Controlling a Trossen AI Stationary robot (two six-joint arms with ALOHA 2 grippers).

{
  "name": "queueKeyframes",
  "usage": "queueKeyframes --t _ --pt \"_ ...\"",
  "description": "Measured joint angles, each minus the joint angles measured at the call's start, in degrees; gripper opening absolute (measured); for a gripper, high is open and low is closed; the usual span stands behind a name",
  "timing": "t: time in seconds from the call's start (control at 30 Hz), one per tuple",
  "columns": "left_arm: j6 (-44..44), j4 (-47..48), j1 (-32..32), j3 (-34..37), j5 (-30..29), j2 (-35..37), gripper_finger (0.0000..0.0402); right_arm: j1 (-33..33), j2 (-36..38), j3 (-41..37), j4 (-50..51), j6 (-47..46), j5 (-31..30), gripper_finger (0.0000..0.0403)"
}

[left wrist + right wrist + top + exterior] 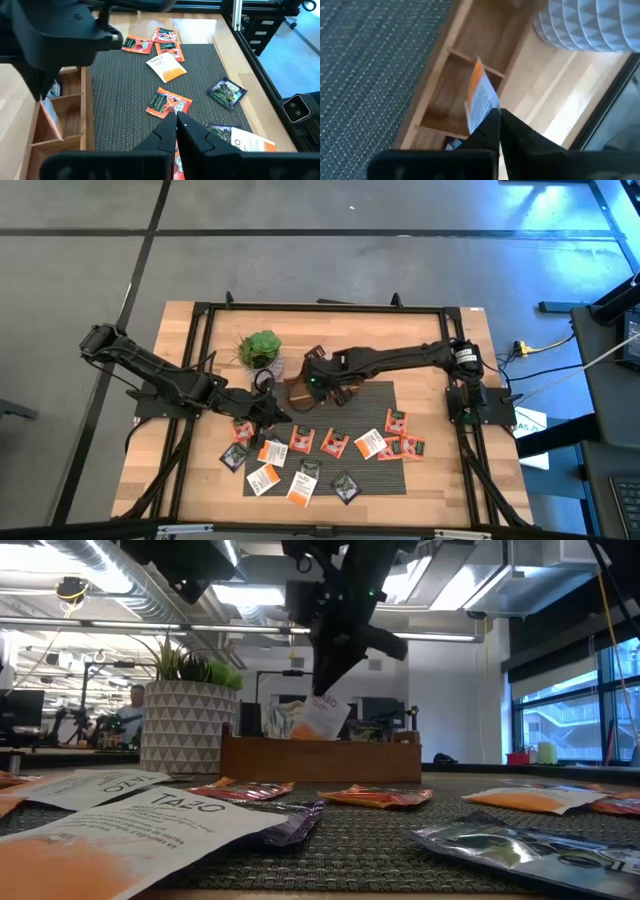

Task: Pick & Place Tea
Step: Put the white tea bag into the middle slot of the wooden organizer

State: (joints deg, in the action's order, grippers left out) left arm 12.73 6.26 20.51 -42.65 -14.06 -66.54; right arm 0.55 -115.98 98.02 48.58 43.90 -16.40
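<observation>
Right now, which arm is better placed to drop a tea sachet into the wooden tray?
The right: its hand is shut on a white-and-orange tea sachet directly above the wooden tray. The left hand is shut over the mat, apparently holding nothing.

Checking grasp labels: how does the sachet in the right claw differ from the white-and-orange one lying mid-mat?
The held sachet hangs on edge above the wooden tray; the mat sachet lies flat on the woven mat. The held one is pinched by the right claw; the mat one is untouched. The left claw is shut, near neither. Both sachets are white with orange print.
</observation>
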Motion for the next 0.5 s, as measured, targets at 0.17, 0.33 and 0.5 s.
queueKeyframes --t 0.17,0.33,0.5 --pt "-0.9 0.0 0.0 0.0 0.0 0.0 0.0006 0.5 0.0 0.0 0.4 0.1 -1.0 0.0005" --pt "-1.5 0.0 0.0 0.0 0.0 0.0 0.0009 0.4 0.0 0.0 0.6 0.2 -5.5 0.001" --pt "-1.5 0.0 0.0 0.0 -0.1 0.0 0.001 0.6 0.0 0.0 1.5 1.9 -5.6 0.0011"
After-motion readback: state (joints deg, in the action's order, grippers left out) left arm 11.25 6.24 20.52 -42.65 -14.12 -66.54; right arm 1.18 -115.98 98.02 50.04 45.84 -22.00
